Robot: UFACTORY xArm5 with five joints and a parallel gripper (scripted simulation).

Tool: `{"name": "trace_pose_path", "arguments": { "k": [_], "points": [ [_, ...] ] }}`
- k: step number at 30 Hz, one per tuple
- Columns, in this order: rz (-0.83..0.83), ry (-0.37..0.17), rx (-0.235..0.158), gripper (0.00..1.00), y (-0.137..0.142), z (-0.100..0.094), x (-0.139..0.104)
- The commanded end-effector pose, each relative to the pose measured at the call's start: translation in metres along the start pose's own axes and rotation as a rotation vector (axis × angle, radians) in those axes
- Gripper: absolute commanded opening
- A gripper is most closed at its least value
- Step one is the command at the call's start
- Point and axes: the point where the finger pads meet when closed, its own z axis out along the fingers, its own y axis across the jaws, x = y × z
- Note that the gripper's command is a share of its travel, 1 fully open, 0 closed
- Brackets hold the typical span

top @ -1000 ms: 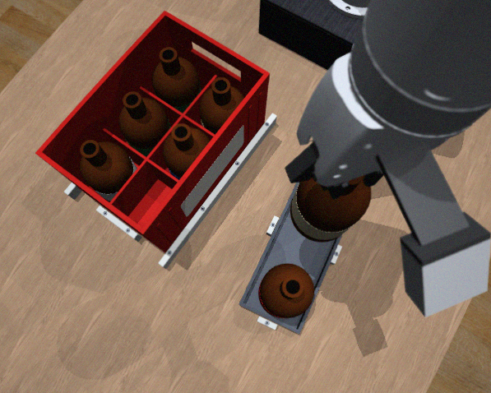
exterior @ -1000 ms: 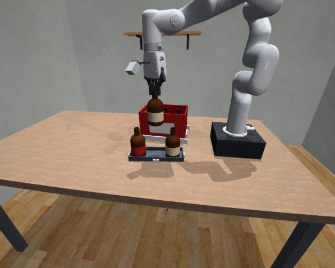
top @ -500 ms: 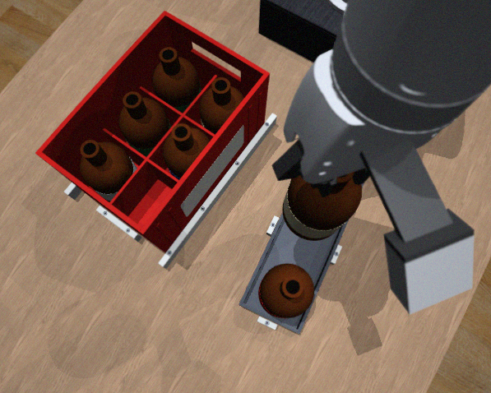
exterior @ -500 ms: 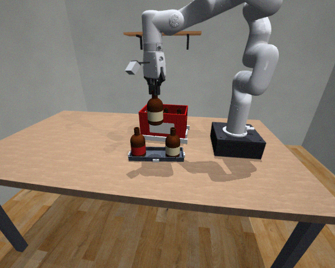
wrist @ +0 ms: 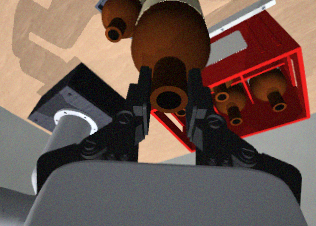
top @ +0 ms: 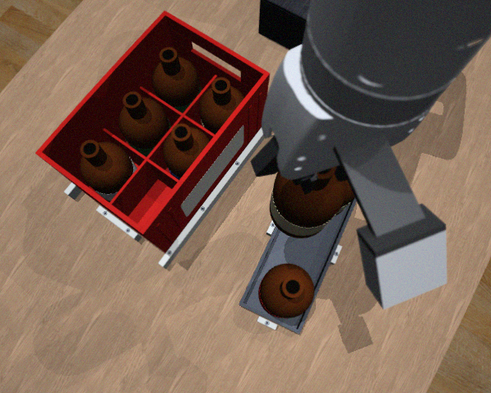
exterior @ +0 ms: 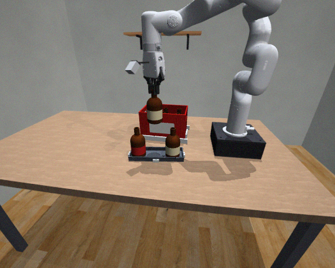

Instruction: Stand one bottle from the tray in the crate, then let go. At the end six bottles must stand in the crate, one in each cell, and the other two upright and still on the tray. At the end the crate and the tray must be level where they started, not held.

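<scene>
The tool (wrist: pixel 169 95) was clamped on the neck of a brown bottle (exterior: pixel 154 110) with a cream label, holding it upright in the air above the grey tray (exterior: pixel 156 157) and in front of the red crate (exterior: pixel 180 119) on the bench (exterior: pixel 75 149). Only the side view showed both bottles on the tray, a red-labelled one (exterior: pixel 137 142) and a cream-labelled one (exterior: pixel 173 143). Only the overhead view showed the crate's five filled cells and its empty cell (top: pixel 145 198), at the corner nearest the tray.
</scene>
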Motion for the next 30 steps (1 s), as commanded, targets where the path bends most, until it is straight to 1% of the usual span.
{"name": "trace_pose_path", "arguments": {
  "k": [1,20,30],
  "points": [
    [0.0,0.004,-0.002,0.0,0.007,-0.002,-0.003],
    [0.0,0.004,-0.002,0.0,0.032,-0.002,-0.018],
    [0.0,0.005,-0.002,0.0,0.051,-0.002,-0.029]
  ]
}}
